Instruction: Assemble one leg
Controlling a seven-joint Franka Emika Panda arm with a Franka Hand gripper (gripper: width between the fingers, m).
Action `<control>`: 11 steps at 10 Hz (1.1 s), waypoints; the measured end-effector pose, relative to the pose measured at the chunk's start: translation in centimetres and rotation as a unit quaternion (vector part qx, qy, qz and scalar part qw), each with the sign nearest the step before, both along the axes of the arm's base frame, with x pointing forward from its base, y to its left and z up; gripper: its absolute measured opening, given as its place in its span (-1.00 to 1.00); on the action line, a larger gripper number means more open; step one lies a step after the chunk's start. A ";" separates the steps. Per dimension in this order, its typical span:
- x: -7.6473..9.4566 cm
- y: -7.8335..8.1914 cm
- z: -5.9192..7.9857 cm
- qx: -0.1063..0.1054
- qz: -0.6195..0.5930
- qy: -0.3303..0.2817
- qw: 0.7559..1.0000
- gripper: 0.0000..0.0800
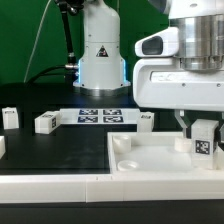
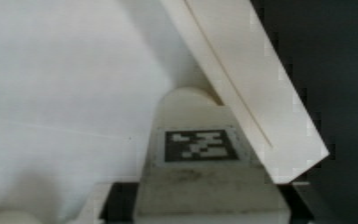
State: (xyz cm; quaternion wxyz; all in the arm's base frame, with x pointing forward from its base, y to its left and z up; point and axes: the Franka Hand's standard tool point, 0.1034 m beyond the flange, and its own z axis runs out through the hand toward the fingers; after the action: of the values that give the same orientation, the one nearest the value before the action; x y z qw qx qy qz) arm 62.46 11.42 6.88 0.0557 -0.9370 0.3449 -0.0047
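At right of the exterior view, the fingers [image 1: 204, 133] pinch the leg [image 1: 205, 137] upright, tag facing camera, above the tray [image 1: 150, 165] near its front edge.

I see even, bright room light in the exterior view, with glare on the tray [image 1: 150, 160] and soft blur throughout. My wrist view is grainy, its white surfaces washed out, the tag [image 2: 201, 144] slightly fuzzy.
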 end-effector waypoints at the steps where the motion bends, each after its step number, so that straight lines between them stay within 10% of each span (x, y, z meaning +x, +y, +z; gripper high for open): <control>1: 0.0 0.1 0.0 0.003 -0.048 0.005 0.999 -0.27; 11: 0.0 0.6 -0.1 0.044 -0.536 0.059 0.841 -0.27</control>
State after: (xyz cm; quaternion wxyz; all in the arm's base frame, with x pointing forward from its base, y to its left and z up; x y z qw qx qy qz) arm 62.42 12.04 6.80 0.0651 -0.6012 0.7956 0.0362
